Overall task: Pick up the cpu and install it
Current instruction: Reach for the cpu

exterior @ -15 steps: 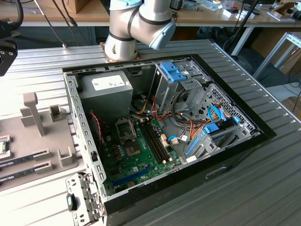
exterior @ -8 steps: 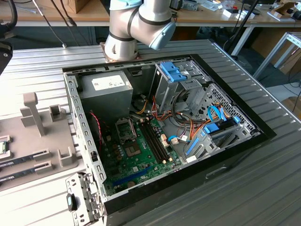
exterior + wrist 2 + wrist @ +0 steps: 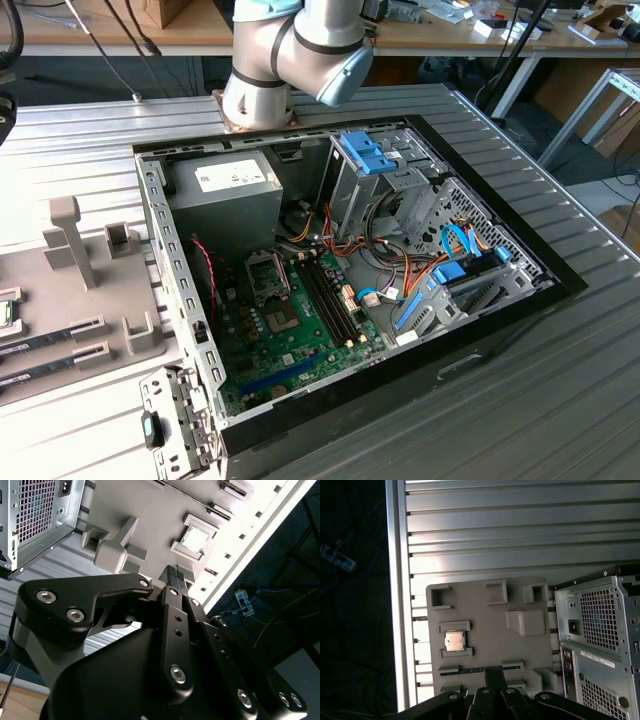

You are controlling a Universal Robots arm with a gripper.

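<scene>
the gripper (image 3: 176, 573) points at the grey fixture tray (image 3: 520, 650), its fingers pressed together with nothing between them. the cpu (image 3: 454, 641) lies flat in a square recess of that tray, silver top up, apart from the fingertips; both wrist views show it there. in the exterior view the tray sits at the left of the frame, beside the open computer case (image 3: 480, 330). a small greenish piece at the far left edge may be the cpu, but it is cut off. the arm (image 3: 300, 50) stands at the upper middle. the motherboard socket (image 3: 268, 272) lies inside the case, just left of the memory slots (image 3: 325, 292).
</scene>
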